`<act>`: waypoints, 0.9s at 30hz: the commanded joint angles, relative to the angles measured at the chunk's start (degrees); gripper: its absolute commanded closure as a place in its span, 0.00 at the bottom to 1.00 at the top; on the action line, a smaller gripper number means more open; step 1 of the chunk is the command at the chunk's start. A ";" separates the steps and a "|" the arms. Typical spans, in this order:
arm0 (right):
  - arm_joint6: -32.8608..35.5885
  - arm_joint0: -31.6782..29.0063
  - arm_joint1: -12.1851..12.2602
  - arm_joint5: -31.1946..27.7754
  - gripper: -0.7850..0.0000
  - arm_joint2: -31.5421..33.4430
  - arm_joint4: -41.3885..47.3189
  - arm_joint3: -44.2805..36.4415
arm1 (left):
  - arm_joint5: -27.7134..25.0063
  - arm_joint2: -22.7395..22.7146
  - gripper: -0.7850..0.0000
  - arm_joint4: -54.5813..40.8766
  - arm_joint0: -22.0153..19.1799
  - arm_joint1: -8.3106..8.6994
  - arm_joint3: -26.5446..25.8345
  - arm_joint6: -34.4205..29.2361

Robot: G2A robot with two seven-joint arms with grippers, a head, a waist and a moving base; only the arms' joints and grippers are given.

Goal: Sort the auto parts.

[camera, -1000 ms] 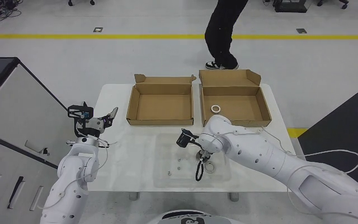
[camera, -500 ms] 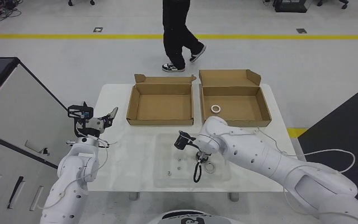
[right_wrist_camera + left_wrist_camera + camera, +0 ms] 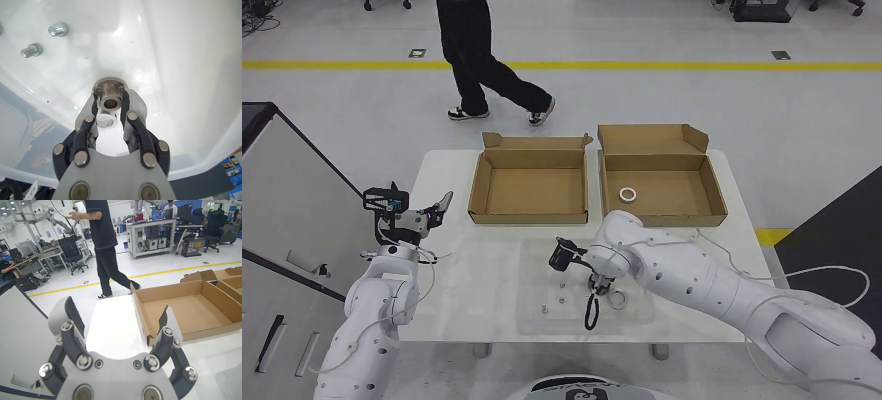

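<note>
My right gripper (image 3: 110, 98) is down inside the clear plastic tray (image 3: 170, 56), partly open around the barrel of a flanged metal hub (image 3: 108, 85) that stands on the tray floor. A silver collar ring (image 3: 105, 119) lies just behind the hub, between the fingers. Two bolts (image 3: 57, 29) (image 3: 31, 50) lie apart on the tray floor. From above, the right gripper (image 3: 599, 290) sits in the middle of the tray (image 3: 637, 310). My left gripper (image 3: 117, 311) is open and holds nothing, raised over the table's left edge (image 3: 432, 212).
Two open cardboard boxes stand at the back of the table: the left box (image 3: 530, 185) with nothing in it, the right box (image 3: 662, 180) with a white ring (image 3: 627, 193) inside. Small parts (image 3: 560, 292) lie in the tray's left half.
My right arm has shifted slightly left and toward the table's front, bringing its gripper lower into the tray. The left arm has not moved.
</note>
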 commanded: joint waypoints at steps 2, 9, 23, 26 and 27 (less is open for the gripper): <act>0.00 -0.01 -0.12 -0.12 0.68 -0.10 -0.04 -0.22 | 0.00 0.00 0.00 0.00 0.00 0.00 0.00 0.00; 0.00 -0.17 -0.50 -0.29 0.65 0.00 0.01 0.47 | 0.00 0.00 0.00 0.00 0.00 0.00 0.00 0.00; 0.00 -0.19 -1.31 -0.03 1.00 0.53 0.14 1.57 | 0.00 0.00 0.00 0.00 0.00 0.00 0.00 0.00; 0.00 -0.05 -1.03 1.55 1.00 1.40 0.82 0.06 | 0.00 0.00 0.00 0.00 0.00 0.00 0.00 0.00; 0.00 0.08 -0.81 2.17 1.00 1.64 1.05 -0.72 | 0.00 0.00 0.00 0.00 0.00 0.00 0.00 0.00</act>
